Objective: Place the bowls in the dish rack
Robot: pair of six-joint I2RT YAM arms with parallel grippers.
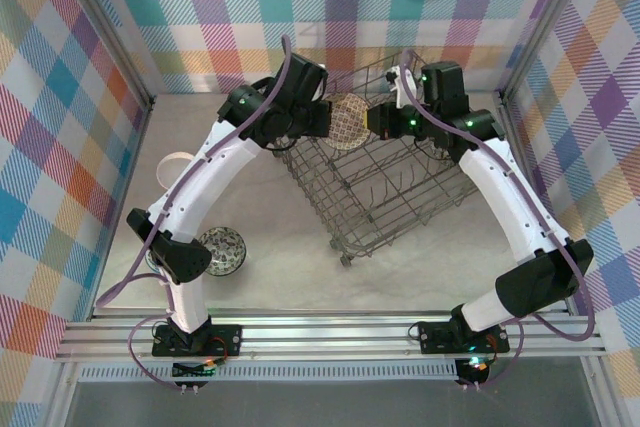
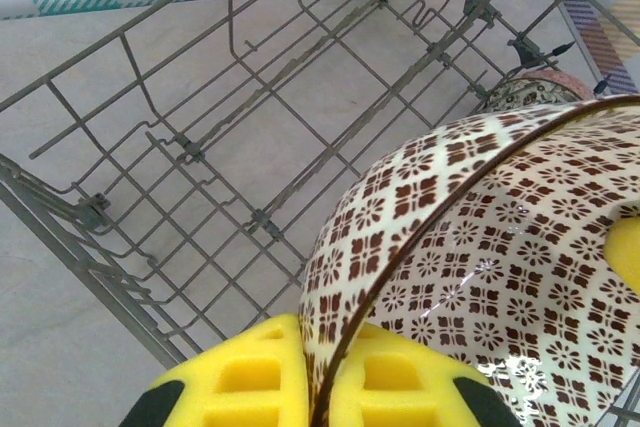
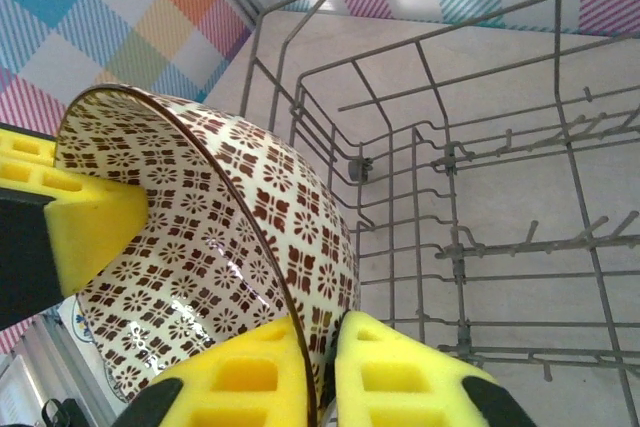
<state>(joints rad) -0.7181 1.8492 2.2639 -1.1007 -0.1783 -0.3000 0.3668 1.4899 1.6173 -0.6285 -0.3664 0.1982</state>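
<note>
Two hands pinch one brown-and-cream patterned bowl (image 1: pixel 347 119): the left hand (image 2: pixel 308 377) and the right hand (image 3: pixel 325 367) each clamp its rim, holding it tilted over the 11 o'clock corner of the dish rack (image 1: pixel 385 197). A dark floral bowl (image 1: pixel 222 250) sits on the tabletop (image 1: pixel 300 267) at 8 o'clock.

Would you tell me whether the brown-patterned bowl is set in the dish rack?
Not yet: the left gripper and right gripper each pinch the bowl by its rim, above the tines of the dish rack.
</note>
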